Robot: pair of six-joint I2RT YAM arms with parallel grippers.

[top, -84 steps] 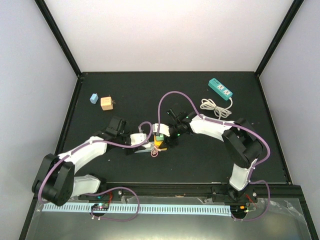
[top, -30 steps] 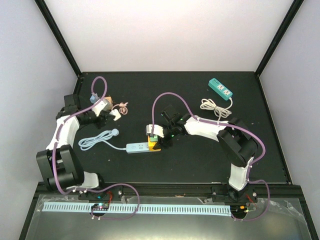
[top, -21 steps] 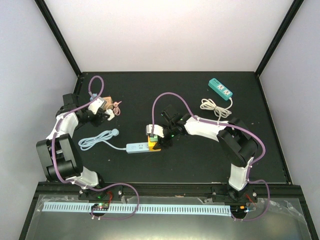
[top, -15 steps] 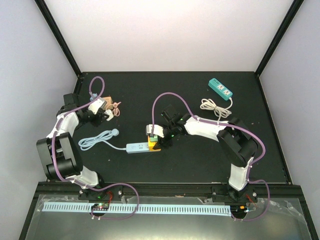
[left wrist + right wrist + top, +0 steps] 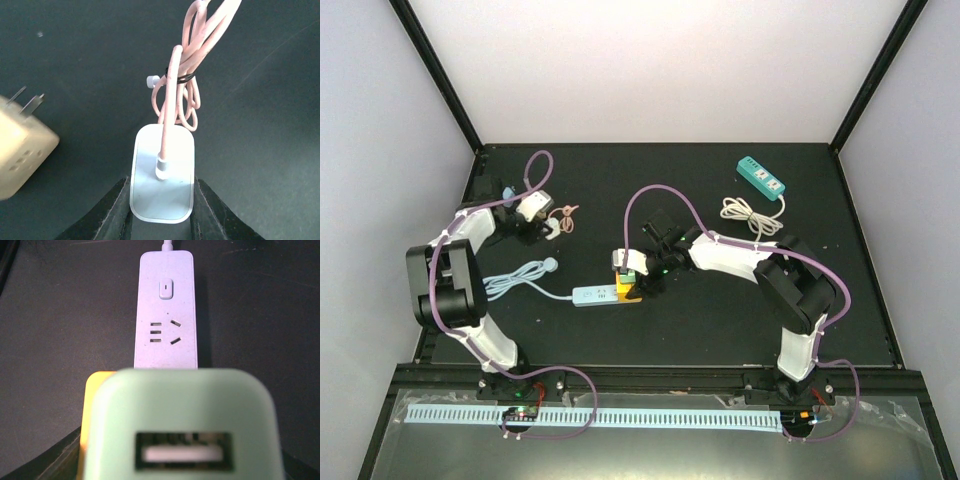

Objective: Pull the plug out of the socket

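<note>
Holding the white plug (image 5: 150,200) by its two long sides, your left pincer (image 5: 161,190) is closed narrow on it, one finger flat against each edge. The plug is off the socket. It hangs at the far left of the bench (image 5: 700,320), well apart from the pale blue power strip (image 5: 588,296), which lies flat near the middle. The pink cable (image 5: 172,90) leaves the centre of the plug's face and runs to a small bundle cinched by a black tie. The bundle lies on the bench just beyond the plug. A beige adapter (image 5: 20,145), prongs tilted up and away, sits just beside the left finger without touching it. A small blue cube (image 5: 507,193) rests near the left arm.

Your right pincer (image 5: 638,266) is at the right end of the power strip. In its wrist view a green charger (image 5: 180,405) fills the foreground with its USB port facing the camera. A yellow adapter (image 5: 92,410) shows under it along the left edge. The charger hides the fingers, so you cannot tell whether that pincer is gripping it or only hovering around it. Beyond it you see the strip's socket slots, and then its rocker switch. The strip's own cord leaves the far end towards the left arm.

A teal power strip (image 5: 761,176) with a coiled white cord (image 5: 748,214) lies at the far right, close behind the right arm.
</note>
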